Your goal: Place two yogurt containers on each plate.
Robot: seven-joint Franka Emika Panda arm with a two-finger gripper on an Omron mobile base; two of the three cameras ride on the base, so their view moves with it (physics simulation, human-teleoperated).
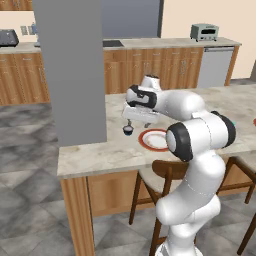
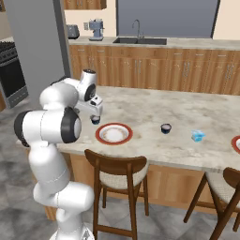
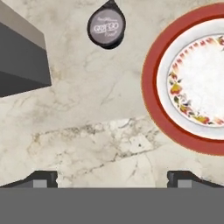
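A dark round yogurt container (image 3: 106,28) with a pale printed lid stands on the marble counter, just left of a white plate with a broad red rim (image 3: 151,87). My gripper (image 3: 112,178) hangs open above the bare counter beside them, nothing between its fingertips (image 3: 41,178). From the base, the same container (image 1: 128,130) sits just below my gripper (image 1: 131,121), next to the plate (image 1: 148,134). Further right stand another dark yogurt container (image 2: 166,128), a light blue boxy one (image 2: 198,136), and a second plate (image 2: 236,144) at the frame edge.
A tall grey pillar (image 1: 70,70) rises from the counter's left end, close to the hand. Wooden stools (image 2: 117,171) stand along the counter's near edge. A sink (image 2: 138,41) and a toaster oven (image 1: 204,32) are on the back counters.
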